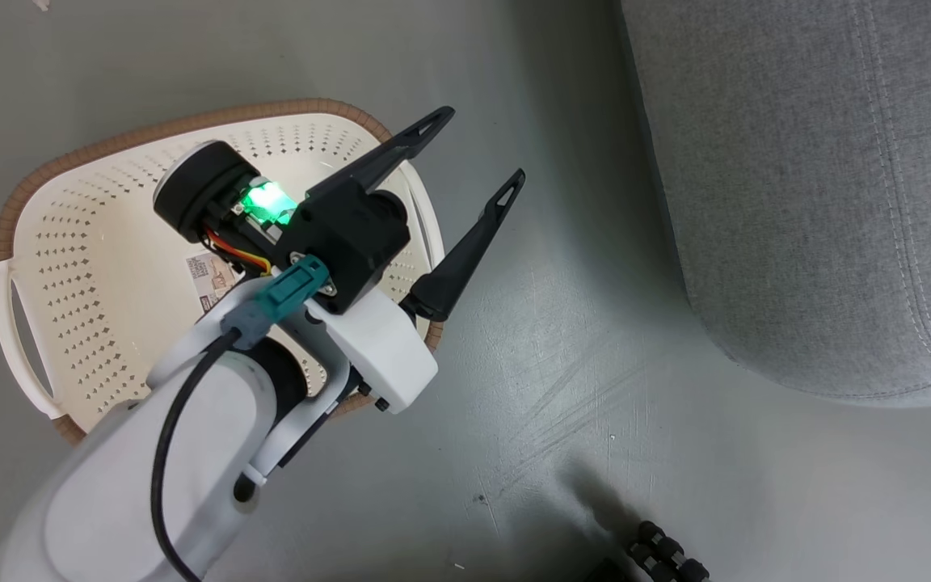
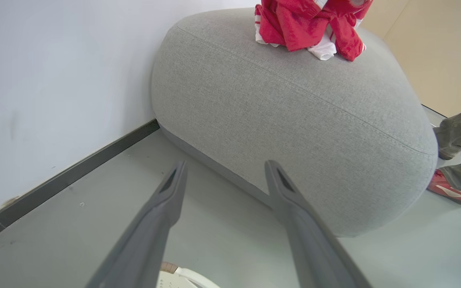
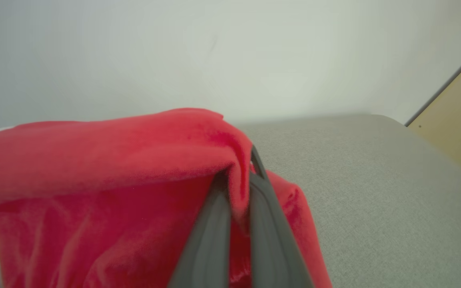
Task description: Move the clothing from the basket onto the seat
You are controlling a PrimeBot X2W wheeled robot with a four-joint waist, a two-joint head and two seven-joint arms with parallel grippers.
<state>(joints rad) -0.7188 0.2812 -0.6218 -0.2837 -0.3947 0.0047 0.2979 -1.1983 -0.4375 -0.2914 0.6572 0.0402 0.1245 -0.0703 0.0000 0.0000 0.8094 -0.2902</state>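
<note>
Right wrist view showed my right tool [image 3: 236, 192] clenched on a fold of the red clothing [image 3: 94, 168], held above the grey seat [image 3: 374, 180]; I judged the coming release depended on that cloth hanging over the cushion, seat directly beneath and to the right. Left wrist view supplied what that one lacked: more red clothing [image 2: 306, 28] heaped on the seat [image 2: 294, 120] top. Head view showed my left tool [image 1: 486, 153] released above the basket [image 1: 94, 267], where I saw no garments, seat [image 1: 821, 186] to its right.
</note>
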